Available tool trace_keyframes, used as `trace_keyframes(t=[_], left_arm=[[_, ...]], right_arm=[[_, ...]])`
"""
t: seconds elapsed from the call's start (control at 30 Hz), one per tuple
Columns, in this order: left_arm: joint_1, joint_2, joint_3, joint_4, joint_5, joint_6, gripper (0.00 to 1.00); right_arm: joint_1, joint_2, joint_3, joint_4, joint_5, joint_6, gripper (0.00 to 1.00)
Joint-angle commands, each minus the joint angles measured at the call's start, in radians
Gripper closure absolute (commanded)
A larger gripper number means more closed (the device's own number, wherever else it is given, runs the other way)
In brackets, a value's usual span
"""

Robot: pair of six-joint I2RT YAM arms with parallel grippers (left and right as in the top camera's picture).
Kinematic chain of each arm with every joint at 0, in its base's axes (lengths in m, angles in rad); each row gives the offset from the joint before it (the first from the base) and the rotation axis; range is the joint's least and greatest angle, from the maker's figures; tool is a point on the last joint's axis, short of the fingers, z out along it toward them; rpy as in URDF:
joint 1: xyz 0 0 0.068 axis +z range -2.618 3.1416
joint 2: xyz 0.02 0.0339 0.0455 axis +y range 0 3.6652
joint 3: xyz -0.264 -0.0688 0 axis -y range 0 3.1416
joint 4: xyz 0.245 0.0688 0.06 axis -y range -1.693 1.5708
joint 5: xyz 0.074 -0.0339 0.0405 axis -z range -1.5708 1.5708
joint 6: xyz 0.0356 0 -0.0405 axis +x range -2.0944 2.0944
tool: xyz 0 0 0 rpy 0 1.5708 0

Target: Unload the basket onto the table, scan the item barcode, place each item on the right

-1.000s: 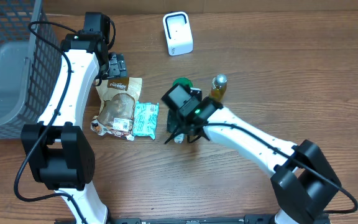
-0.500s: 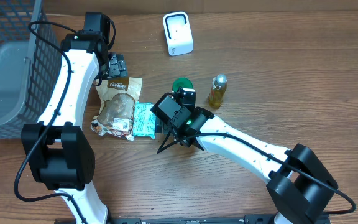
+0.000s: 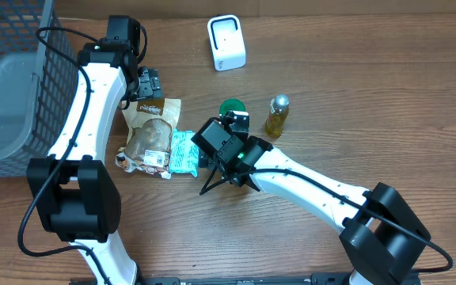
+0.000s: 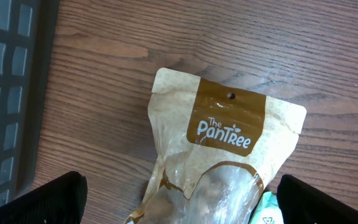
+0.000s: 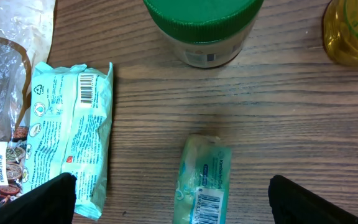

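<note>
A small green tissue pack point(image 5: 202, 180) lies flat on the wood with its barcode facing up. My right gripper point(image 5: 179, 208) is open above it, one fingertip on either side and touching nothing. In the overhead view the right gripper point(image 3: 223, 180) covers that pack. A white scanner point(image 3: 226, 42) stands at the back of the table. My left gripper point(image 4: 188, 208) is open over a brown "The PanTree" pouch point(image 4: 229, 143), and nothing is held. The same left gripper point(image 3: 149, 82) hovers at the pouch's point(image 3: 150, 133) top edge.
A teal packet point(image 5: 70, 134) with a barcode lies left of the tissue pack, beside the pouch. A green-lidded jar point(image 5: 201, 28) and an oil bottle point(image 3: 276, 115) stand behind. A dark wire basket point(image 3: 10, 71) holding a grey bin fills the left edge.
The right arm moved left and toward the table's front, away from the jar, and its jaws spread wider. The left arm has not moved.
</note>
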Motion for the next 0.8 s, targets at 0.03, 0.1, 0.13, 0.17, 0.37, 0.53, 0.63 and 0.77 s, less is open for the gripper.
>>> trace_keyframes(t=[0.03,0.1,0.13,0.17,0.37,0.53,0.63,0.77], left_arm=[[-0.004,-0.004,0.012,0.002,-0.02,0.0,0.0],[-0.004,-0.004,0.012,0.002,-0.02,0.0,0.0],[-0.004,-0.004,0.012,0.002,-0.02,0.0,0.0],[-0.004,-0.004,0.012,0.002,-0.02,0.0,0.0],[-0.004,-0.004,0.012,0.002,-0.02,0.0,0.0],[-0.004,-0.004,0.012,0.002,-0.02,0.0,0.0],[-0.004,-0.004,0.012,0.002,-0.02,0.0,0.0],[-0.004,-0.004,0.012,0.002,-0.02,0.0,0.0]], right_arm=[[-0.002,-0.01,-0.01,0.012,0.018,0.003,0.06],[-0.002,-0.005,-0.01,0.011,0.018,0.003,0.06],[-0.002,0.0,-0.01,0.011,0.018,0.003,0.07],[-0.002,0.003,-0.01,0.012,0.018,0.003,0.07],[-0.002,0.047,-0.01,0.013,0.018,0.003,0.11],[-0.002,0.077,-0.01,0.015,0.017,0.004,0.2],[-0.002,0.101,-0.01,0.021,0.005,0.007,0.22],[-0.002,0.14,-0.01,0.038,-0.036,0.007,0.23]])
